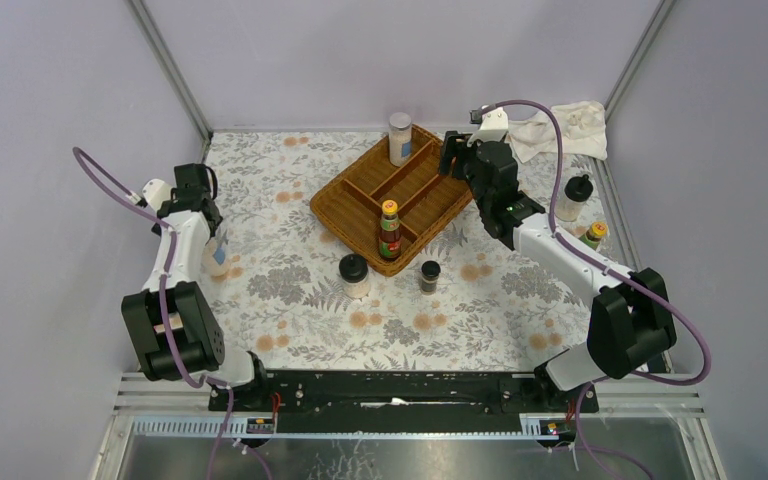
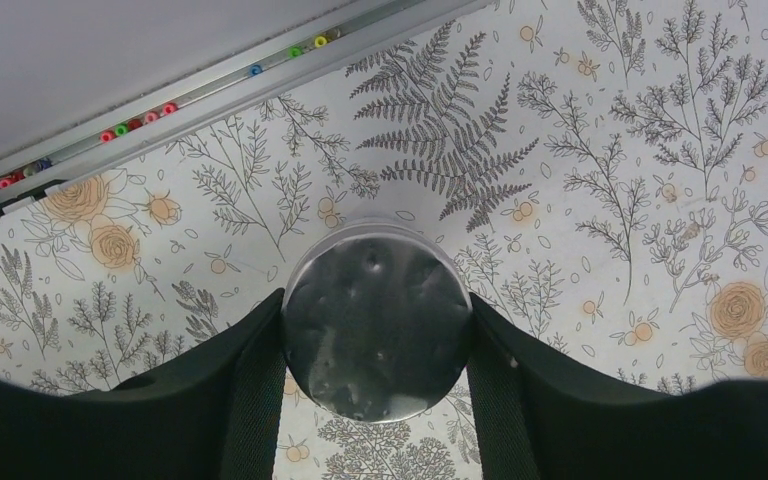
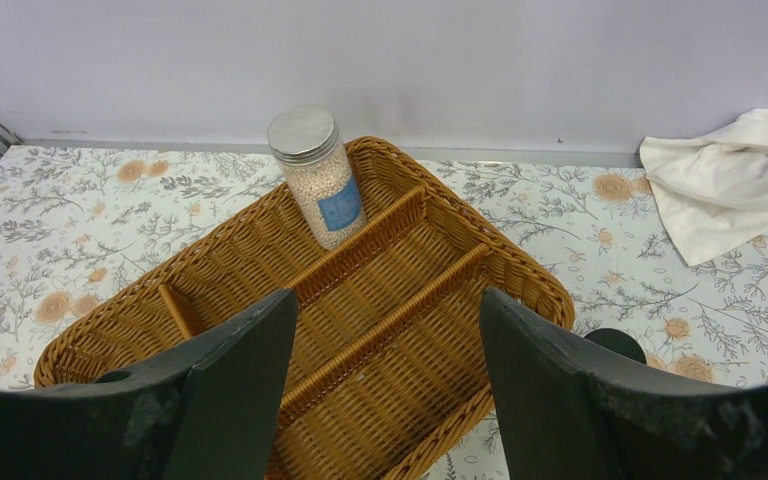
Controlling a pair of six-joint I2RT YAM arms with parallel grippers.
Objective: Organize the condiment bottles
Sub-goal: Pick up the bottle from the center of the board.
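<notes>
My left gripper is shut on a white blue-labelled shaker standing on the table at the left; in the left wrist view its silver lid sits between both fingers. My right gripper is open and empty above the right side of the wicker tray. A second white shaker stands in the tray's far corner and also shows in the right wrist view. A red-labelled yellow-capped sauce bottle stands in the tray's near end. Two black-lidded jars stand in front of the tray.
Another black-lidded jar and a yellow-capped sauce bottle stand by the right wall. A white cloth lies at the back right corner. The table is walled on the left, back and right.
</notes>
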